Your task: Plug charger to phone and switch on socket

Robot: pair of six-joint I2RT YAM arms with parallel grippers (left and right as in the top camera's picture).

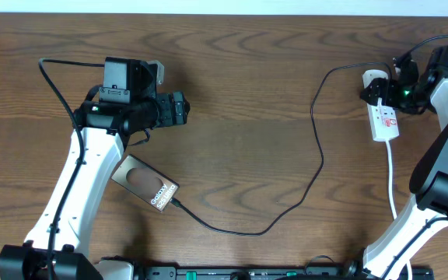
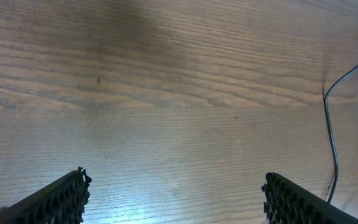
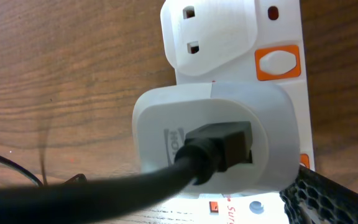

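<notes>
The left gripper (image 2: 176,186) stands wide open over the table (image 2: 166,93), apart from the phone (image 1: 145,183). The right gripper (image 1: 383,89) is at the socket (image 3: 281,31); it is open. The charger (image 1: 317,155) runs from a white adapter (image 3: 166,118) in the socket to the phone.

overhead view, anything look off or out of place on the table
Nothing stands out. The phone lies flat, at an angle. The charger cable loops loosely from the phone's end across to the socket, and the white adapter looks seated in it. No damage or spills show.
</notes>
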